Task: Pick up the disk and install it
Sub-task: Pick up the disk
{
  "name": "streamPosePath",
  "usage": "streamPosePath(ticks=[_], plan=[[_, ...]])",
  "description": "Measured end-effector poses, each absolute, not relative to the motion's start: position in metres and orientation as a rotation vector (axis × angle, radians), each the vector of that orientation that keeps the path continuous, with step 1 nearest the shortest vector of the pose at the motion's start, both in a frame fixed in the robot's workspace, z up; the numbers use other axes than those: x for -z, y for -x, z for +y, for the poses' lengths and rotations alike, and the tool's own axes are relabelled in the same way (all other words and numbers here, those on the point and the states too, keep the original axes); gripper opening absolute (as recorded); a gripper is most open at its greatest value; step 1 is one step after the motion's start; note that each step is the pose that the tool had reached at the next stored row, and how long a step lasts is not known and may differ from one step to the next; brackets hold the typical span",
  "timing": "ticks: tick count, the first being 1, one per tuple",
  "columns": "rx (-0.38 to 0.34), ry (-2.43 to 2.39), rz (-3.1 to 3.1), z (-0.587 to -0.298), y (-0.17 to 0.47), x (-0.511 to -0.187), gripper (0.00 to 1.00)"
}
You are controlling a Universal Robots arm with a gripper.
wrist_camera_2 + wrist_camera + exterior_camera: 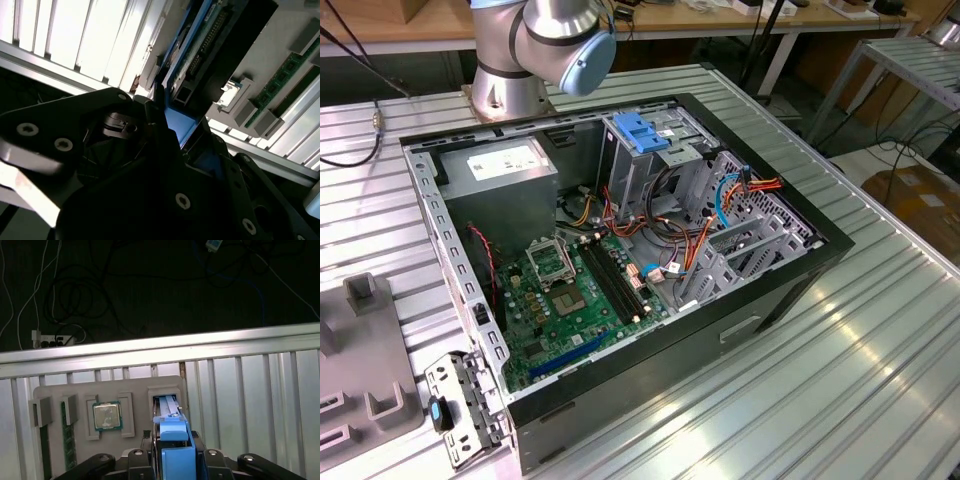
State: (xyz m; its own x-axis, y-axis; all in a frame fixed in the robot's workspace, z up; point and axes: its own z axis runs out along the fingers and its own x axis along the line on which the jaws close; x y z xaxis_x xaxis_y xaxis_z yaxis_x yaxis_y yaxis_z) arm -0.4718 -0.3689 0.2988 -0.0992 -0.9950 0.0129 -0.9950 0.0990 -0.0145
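Note:
The disk (169, 412) stands on edge in a slot of the grey holder plate (132, 385), its blue side rail facing up. My gripper (177, 456) straddles it from above, black fingers (150, 456) tight against both sides of the rail, shut on it. In the second wrist view the disk (197, 55) shows its green circuit board and blue rail, and the gripper (182, 135) clamps the near end. The open computer case (820, 245) lies on the table in the exterior view, with a metal cage (642, 150) topped in blue plastic near its back.
The holder plate also carries a processor chip (106, 416) and a memory stick (68, 442). Inside the case are a grey power-supply box (505, 165), the motherboard (570, 300) and loose cables (695, 250). The arm's base (510, 60) stands behind the case. Ribbed metal table (840, 400).

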Motion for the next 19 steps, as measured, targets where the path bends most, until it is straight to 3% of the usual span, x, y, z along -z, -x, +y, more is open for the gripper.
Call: streamPosePath(ticks=[19], plan=[[0.031,2.158,2.282,-0.3693,0.4719,-0.298,0.37]])
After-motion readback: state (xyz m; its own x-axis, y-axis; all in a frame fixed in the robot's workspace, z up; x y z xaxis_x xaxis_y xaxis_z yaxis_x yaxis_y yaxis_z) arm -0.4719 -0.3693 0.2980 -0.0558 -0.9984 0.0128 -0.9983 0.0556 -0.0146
